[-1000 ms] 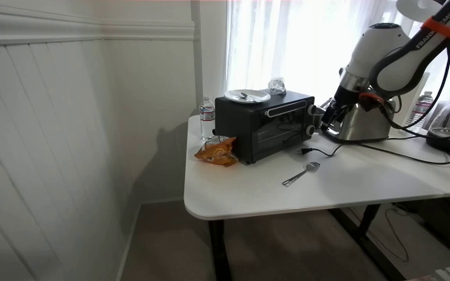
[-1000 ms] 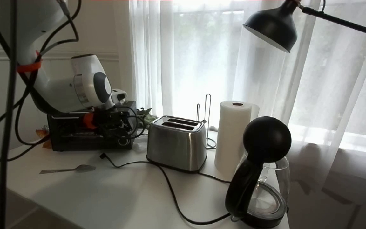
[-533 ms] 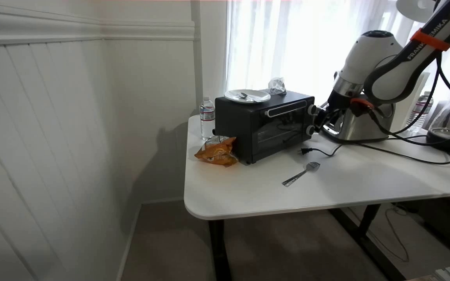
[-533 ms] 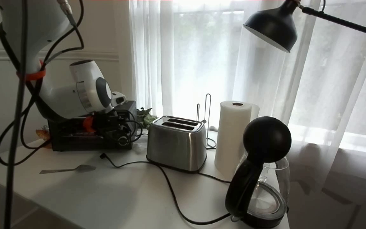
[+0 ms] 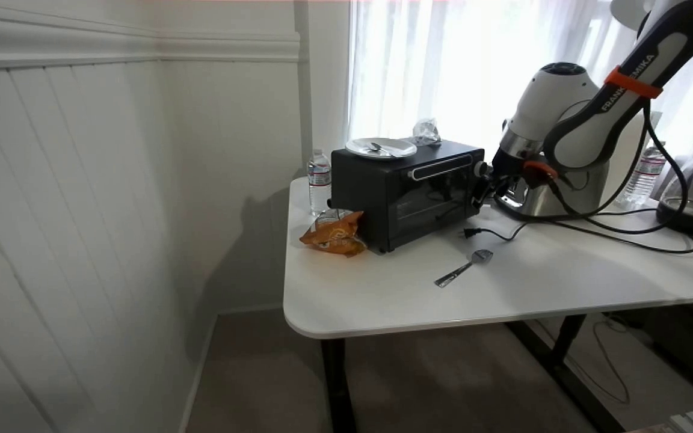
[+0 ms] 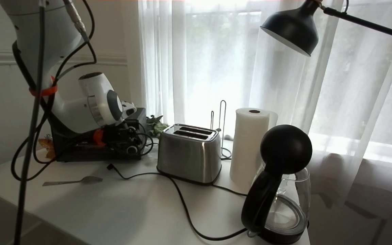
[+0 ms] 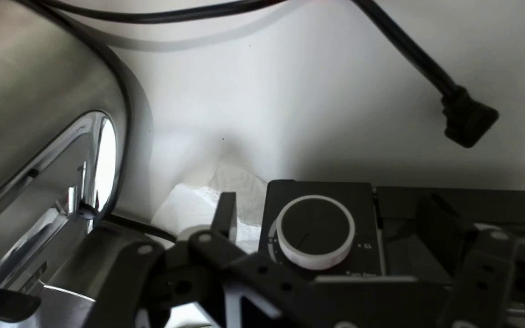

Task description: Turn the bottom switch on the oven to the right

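The black oven (image 5: 361, 198) stands on the table in both exterior views, its dark glass door (image 5: 431, 195) shut. Its bottom switch, a round knob (image 7: 316, 228) with a pale rim, faces the wrist camera; its mark line points to the lower left of that view. The knob also shows in an exterior view (image 6: 132, 150). The upper knob (image 5: 480, 169) is just above. My gripper (image 7: 335, 218) is open, one finger (image 7: 226, 212) left of the knob and one (image 7: 440, 230) farther right, over the door side. Neither finger touches the knob in the wrist view. The gripper (image 5: 481, 192) hides the bottom knob in an exterior view.
A silver toaster (image 6: 189, 154) stands close beside the gripper. Its cord ends in a black plug (image 7: 470, 118) in front of the oven. A plate (image 5: 381, 148) and crumpled wrap (image 5: 426, 132) sit on the oven. An orange bag (image 5: 334, 234) and spoon (image 5: 464, 269) lie nearby.
The arm has moved down and towards the oven. The gripper has moved only a little, still beside the toaster at the oven's knob side. The oven and other objects have not moved.
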`<action>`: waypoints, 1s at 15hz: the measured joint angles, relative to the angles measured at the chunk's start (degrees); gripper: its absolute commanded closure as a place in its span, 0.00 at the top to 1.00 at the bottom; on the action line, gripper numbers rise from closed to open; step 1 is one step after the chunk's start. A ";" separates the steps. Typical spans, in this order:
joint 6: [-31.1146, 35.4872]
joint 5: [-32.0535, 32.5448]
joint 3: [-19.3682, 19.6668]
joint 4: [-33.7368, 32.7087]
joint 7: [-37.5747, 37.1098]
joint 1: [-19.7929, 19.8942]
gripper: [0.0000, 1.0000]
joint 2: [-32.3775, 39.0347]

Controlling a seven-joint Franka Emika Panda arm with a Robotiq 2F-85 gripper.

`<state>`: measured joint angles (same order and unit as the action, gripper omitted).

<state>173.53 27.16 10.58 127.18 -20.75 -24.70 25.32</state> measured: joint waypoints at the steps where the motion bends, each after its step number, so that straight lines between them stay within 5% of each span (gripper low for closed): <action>1: 0.24 0.00 0.42 -0.69 -0.19 -0.37 1.00 0.81; 7: 2.34 -0.01 2.33 -4.44 -0.44 -1.60 1.00 4.80; 8: 2.52 -0.02 2.38 -4.86 -0.44 -1.59 0.82 5.22; 10: 2.57 -0.02 2.38 -5.23 -0.40 -1.58 0.72 5.61; 15: 2.55 -0.02 1.41 -5.16 -0.32 -1.66 0.63 5.60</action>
<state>176.07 27.14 11.99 122.03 -21.07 -26.36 30.93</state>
